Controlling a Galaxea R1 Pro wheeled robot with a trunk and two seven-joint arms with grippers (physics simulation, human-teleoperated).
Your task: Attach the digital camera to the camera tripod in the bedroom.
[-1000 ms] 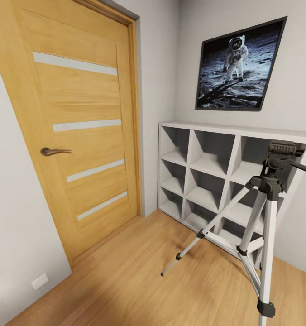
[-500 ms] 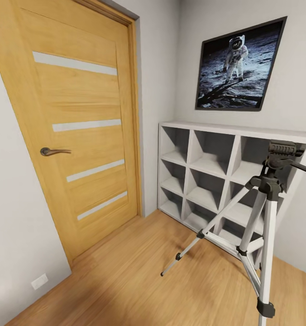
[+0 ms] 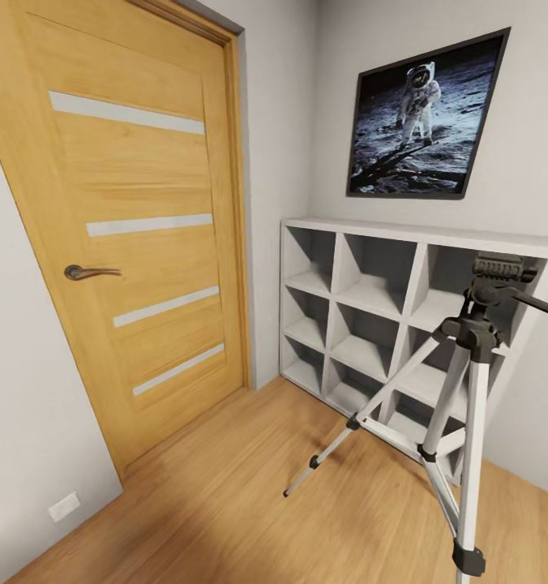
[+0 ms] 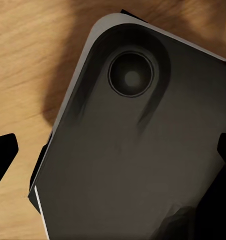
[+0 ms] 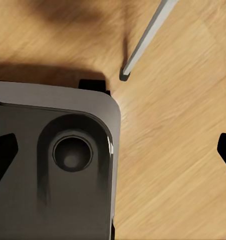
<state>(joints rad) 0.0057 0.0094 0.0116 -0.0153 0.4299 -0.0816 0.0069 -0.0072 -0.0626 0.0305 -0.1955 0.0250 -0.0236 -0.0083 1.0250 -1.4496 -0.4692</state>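
The camera tripod (image 3: 471, 339) stands on the light wood floor at the right of the head view, in front of the white cube shelf. Its black head (image 3: 495, 269) is bare on top, and the long pan handle (image 3: 542, 306) points right. One silver leg reaches left across the floor; a leg's foot (image 5: 125, 75) rests on the planks in the right wrist view. The digital camera is out of view. My left gripper (image 4: 114, 152) and right gripper (image 5: 114, 152) are both open, with nothing between the fingertips at the frame edges.
This is the bedroom: a shut wooden door with pale stripes (image 3: 136, 268) at the left, the cube shelf (image 3: 363, 316) against the far wall, an astronaut picture (image 3: 416, 122) above it. My own dark grey base (image 4: 138, 165) lies under both wrists. Open floor (image 3: 225, 503) spreads between door and tripod.
The whole head view has slid slightly left, so the camera has moved a little. The tripod, door and shelf stand as before.
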